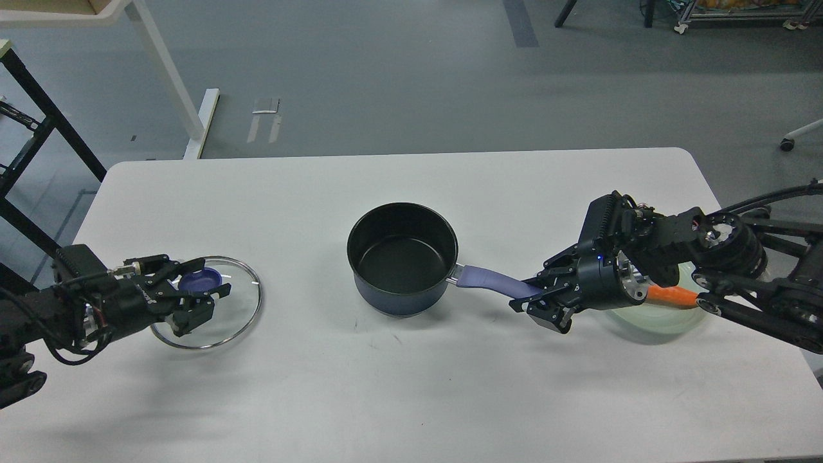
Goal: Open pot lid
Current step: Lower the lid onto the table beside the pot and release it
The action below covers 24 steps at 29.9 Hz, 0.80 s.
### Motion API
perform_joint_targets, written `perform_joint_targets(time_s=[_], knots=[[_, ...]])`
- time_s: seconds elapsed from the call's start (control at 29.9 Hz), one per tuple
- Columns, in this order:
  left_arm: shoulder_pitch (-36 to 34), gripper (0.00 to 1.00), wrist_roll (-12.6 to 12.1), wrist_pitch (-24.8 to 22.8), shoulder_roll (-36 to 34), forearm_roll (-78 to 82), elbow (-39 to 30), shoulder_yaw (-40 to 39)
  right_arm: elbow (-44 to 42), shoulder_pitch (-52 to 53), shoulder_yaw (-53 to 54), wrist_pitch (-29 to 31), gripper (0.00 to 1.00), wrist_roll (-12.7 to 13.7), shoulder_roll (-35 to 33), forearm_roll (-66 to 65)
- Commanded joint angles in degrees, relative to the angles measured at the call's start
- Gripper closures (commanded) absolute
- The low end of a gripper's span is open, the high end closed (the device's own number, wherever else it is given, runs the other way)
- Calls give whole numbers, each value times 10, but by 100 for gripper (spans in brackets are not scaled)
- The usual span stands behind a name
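Observation:
The dark blue pot (402, 257) stands open in the middle of the white table (411, 386), its purple handle (492, 278) pointing right. My right gripper (537, 297) is shut on the end of that handle. The glass lid (228, 315) with its blue knob (199, 281) is at the table's left side, low over or on the surface, well apart from the pot. My left gripper (202, 297) is closed around the knob, with its fingers (193, 315) over the glass.
A pale green plate (649, 321) with an orange carrot (669, 296) lies at the right, partly under my right arm. The table's left edge is close to my left arm. A white table leg and a black frame stand on the floor at far left.

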<state>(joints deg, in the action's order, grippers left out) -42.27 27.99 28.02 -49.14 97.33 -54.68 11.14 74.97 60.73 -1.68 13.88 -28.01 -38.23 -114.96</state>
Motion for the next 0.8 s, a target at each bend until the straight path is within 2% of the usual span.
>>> perform_joint_targets(time_s=[0.0,0.1,0.27,0.43,0.57,0.6,0.64,0.7,0.77], knots=[[0,23,0,0,0,-2,0,2,0,0,1,0,66,0,0,0],[0,21,0,0,0,-2,0,2,0,0,1,0,65,0,-1,0],[-1,2,0,0,-1,0,-2,3,0,0,1,0,65,0,0,0],[-8,2,0,0,-5,-17,-11,-7,0,0,1,0,64,0,0,0],[-37,1,0,0,-9,-153,-51,-15,0,0,1,0,62,0,-1,0],[-50,1,0,0,-10,-194,-54,-15,0,0,1,0,60,0,-1,0],[-67,1,0,-10,-10,-251,-57,-16,0,0,1,0,54,0,-1,0],[-91,1,0,-54,-9,-340,-57,-17,0,0,1,0,38,0,-1,1],[-122,1,0,-106,-10,-440,-57,-18,0,0,1,-1,26,0,-2,4]])
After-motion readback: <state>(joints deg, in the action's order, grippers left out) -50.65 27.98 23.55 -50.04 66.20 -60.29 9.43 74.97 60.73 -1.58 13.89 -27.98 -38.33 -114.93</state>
